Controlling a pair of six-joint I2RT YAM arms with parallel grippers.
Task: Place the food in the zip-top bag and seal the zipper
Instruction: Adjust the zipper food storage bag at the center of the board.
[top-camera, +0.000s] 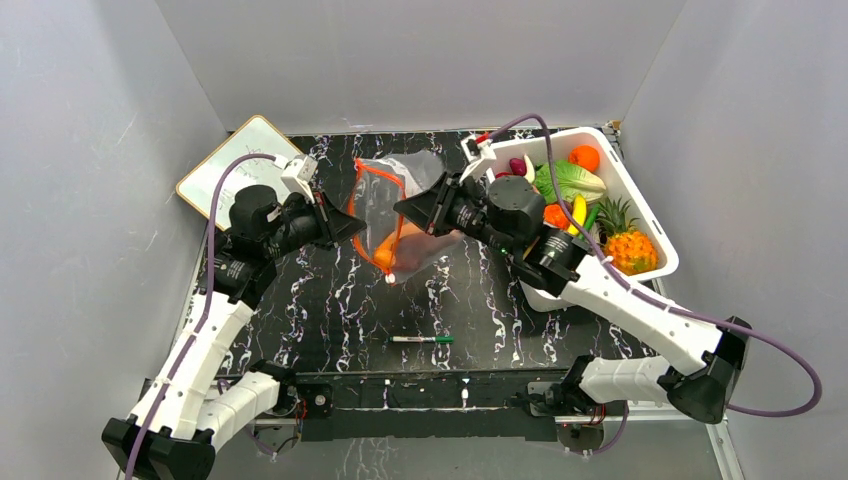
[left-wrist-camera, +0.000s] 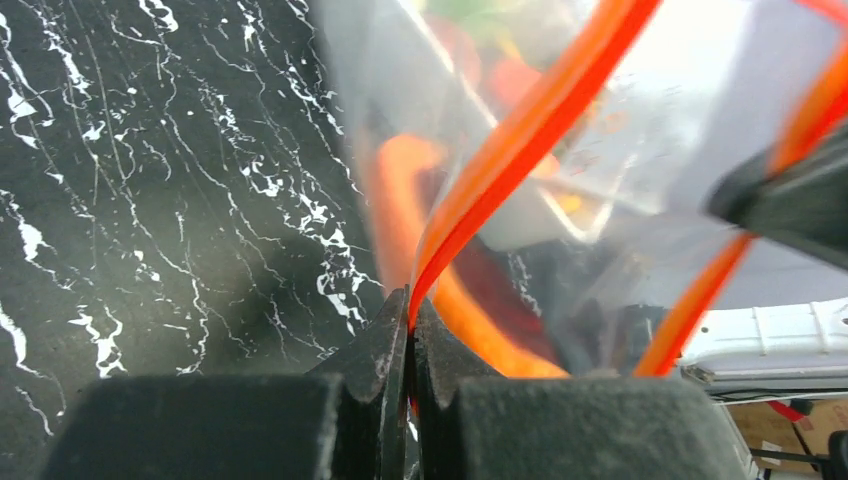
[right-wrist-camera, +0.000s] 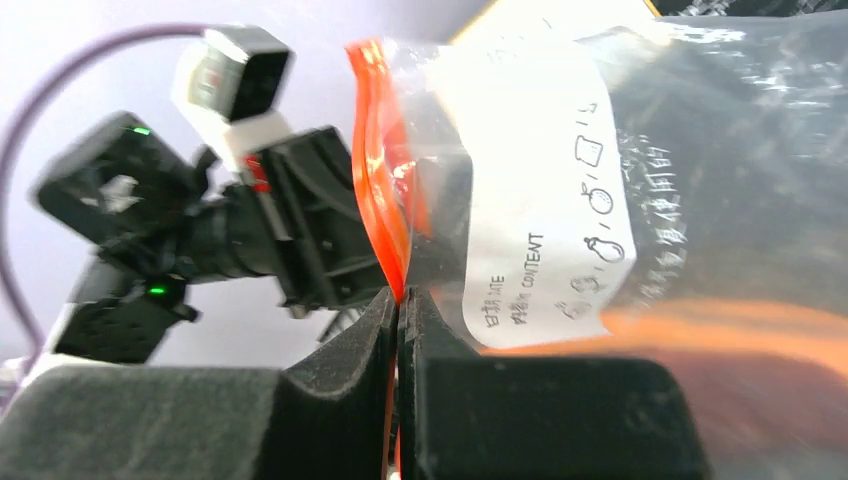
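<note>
The left end effector (left-wrist-camera: 410, 312) is pinched tight on the zipper (left-wrist-camera: 530, 130). The right end effector (right-wrist-camera: 400, 298) is clamped on the orange strip from the bag's right side. Between them the zip-top bag (top-camera: 405, 180) hangs above the middle of the table (top-camera: 330, 300), with an orange carrot (top-camera: 385, 252) inside. The mouth looks partly agape, so sealing seems to be the step in hand. Next, the two lips need pressing together along their whole length without either grip slipping.

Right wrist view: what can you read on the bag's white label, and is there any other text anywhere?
"CONTENT": sideways on the white label of the zip-top bag.
"DATE": the line beside it, small but legible.
Characters ahead of both words: too blurred to read.
Grey print beside the label: too blurred to read.
Other views: nothing legible.
</note>
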